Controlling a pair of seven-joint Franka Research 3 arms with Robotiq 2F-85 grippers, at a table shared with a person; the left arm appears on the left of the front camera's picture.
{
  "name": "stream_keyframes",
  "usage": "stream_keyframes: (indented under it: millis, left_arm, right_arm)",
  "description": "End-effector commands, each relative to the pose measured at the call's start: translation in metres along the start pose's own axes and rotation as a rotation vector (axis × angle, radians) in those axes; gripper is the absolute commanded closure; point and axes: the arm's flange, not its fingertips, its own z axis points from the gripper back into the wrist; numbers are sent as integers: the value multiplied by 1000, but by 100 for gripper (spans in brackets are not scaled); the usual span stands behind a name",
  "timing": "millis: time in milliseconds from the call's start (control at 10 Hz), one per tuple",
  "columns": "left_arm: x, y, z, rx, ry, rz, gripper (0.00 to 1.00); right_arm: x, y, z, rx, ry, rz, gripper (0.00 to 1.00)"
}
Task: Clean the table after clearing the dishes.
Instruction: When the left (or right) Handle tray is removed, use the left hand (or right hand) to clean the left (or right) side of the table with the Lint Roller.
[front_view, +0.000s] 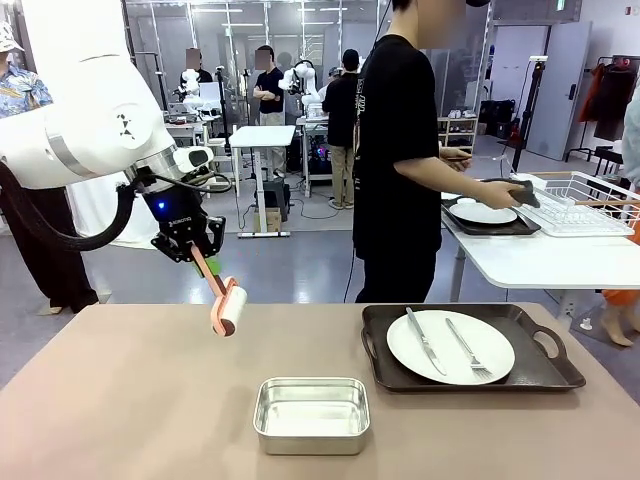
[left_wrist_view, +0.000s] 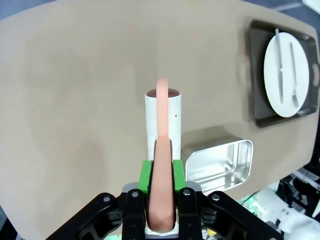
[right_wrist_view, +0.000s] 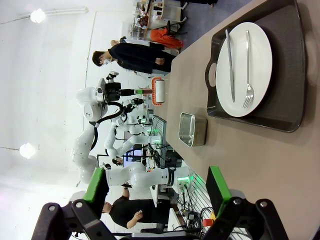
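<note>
Table (front_view: 130, 400): wide taupe top. At its right side lies one dark tray (front_view: 540, 375) carrying a white plate (front_view: 450, 347); a knife (front_view: 425, 340) and a fork (front_view: 468, 350) lie side by side on the plate. A steel pan (front_view: 311, 414) sits near the robot's edge at about the middle, just left of the tray and apart from it. Second tray (front_view: 490, 228), with its plate (front_view: 482, 213), is on the white table (front_view: 540, 262) beyond, next to a wire rack (front_view: 590, 205). A person (front_view: 395, 150) in black stands between the two tables, one hand (front_view: 497, 193) at that tray's far end. Left gripper (front_view: 197, 248): over the far left part of the table, jaws closed on the pink handle of a roller (front_view: 225, 308), green pads pressed to either side of the handle in the wrist view. The white roll points down and away from the gripper and hangs above the top, seemingly clear of it. Right gripper (right_wrist_view: 156, 184): fingers spread wide, nothing between them, looking along the table toward the near tray and the pan.
</note>
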Motion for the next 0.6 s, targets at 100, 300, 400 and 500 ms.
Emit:
stream_keyframes:
  millis: [100, 300, 400, 500]
  left_arm:
    - [17, 35, -28, -80, 12, 109, 79]
    - [9, 55, -58, -129, 14, 82, 79]
    - [7, 62, -64, -165, 31, 90, 79]
    - [5, 68, -72, -189, 43, 113, 79]
  right_arm:
    - [-1, 4, 1, 2, 0, 7, 0]
    - [-1, 4, 1, 2, 0, 7, 0]
    - [-1, 4, 1, 2, 0, 7, 0]
    - [-1, 4, 1, 2, 0, 7, 0]
